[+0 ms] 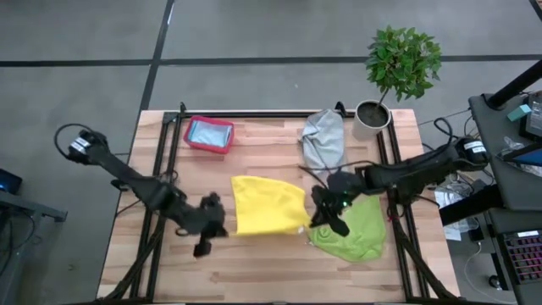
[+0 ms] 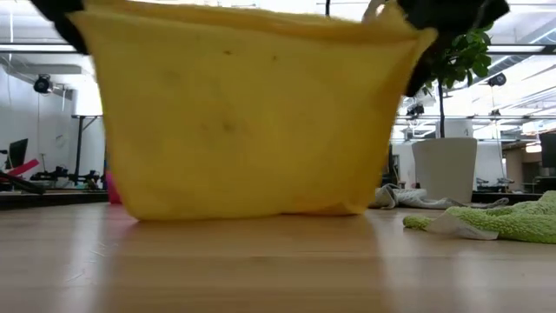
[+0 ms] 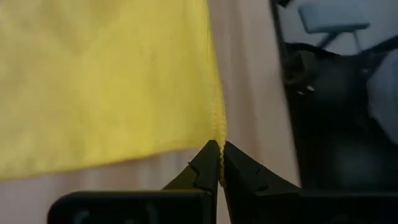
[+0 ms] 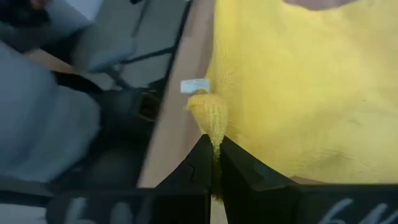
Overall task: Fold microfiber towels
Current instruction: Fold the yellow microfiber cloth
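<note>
Yellow towel sat at frame centre of the high view, stretched between both arms. Left gripper pinched its lower-left corner; right gripper pinched its lower-right corner. Both jaws clamped on cloth. Held edge ran left-right; far edge lay toward frame top.
</note>
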Controlling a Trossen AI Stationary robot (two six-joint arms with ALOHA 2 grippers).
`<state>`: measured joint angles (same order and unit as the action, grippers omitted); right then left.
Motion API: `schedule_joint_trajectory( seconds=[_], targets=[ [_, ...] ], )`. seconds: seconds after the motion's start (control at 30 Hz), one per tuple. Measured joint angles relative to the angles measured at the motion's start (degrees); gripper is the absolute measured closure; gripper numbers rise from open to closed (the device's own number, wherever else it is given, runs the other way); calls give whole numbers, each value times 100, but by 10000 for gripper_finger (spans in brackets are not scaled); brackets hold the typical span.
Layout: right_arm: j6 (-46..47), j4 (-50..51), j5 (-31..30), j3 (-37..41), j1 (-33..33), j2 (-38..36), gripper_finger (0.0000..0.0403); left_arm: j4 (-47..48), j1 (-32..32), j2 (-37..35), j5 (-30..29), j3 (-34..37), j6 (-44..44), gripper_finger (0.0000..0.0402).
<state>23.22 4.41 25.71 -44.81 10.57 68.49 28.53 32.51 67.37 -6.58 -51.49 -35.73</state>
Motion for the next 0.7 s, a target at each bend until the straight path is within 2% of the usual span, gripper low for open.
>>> schedule_joint_trajectory(
  seconds=[0.17, 0.37, 0.43, 0.53, 0.63, 0.7],
  targets=[
    [1043, -87, -32, 184, 408, 140, 394, -748, 221, 696, 698, -42, -605, 402],
    [704, -30, 41, 26, 346, 182, 394, -758, 198, 731, 720, -246, -17, 402],
    [501, 14, 38, -68, 217, 133, 394, -632, 171, 483, 403, -309, 271, 402],
    [72, 150, -137, -313, -38, 50, 394, -367, 167, -3, -372, -400, 704, 402],
    [-484, 632, -1052, -768, -428, -56, 394, -8, 143, -607, -1206, -420, 1193, 402],
    [-991, 1007, -1429, -1183, -739, -78, 394, 205, 59, -1066, -1632, -428, 1450, 402]
  ],
)
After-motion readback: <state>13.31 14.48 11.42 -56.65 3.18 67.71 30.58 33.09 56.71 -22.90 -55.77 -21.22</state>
